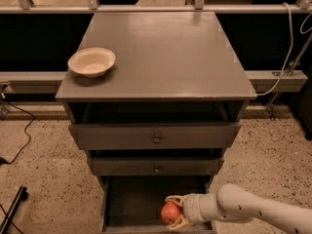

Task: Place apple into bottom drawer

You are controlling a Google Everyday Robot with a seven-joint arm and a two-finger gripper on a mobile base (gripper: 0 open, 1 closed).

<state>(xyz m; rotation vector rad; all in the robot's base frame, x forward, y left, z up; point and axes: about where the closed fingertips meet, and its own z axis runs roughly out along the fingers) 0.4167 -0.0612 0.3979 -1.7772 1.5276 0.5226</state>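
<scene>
The red apple (pixel 170 212) is held between the two yellowish fingers of my gripper (pixel 174 211). The white arm reaches in from the lower right. The gripper and the apple are inside the open bottom drawer (pixel 131 204) of the dark grey-brown cabinet, low over its floor near the front right. I cannot tell whether the apple touches the floor.
A cream bowl (pixel 91 62) stands on the cabinet top (pixel 165 57) at its left edge. The top drawer (pixel 156 136) and the middle drawer (pixel 156 167) are pulled slightly out above the bottom one. Cables lie on the speckled floor at the left (pixel 14 130).
</scene>
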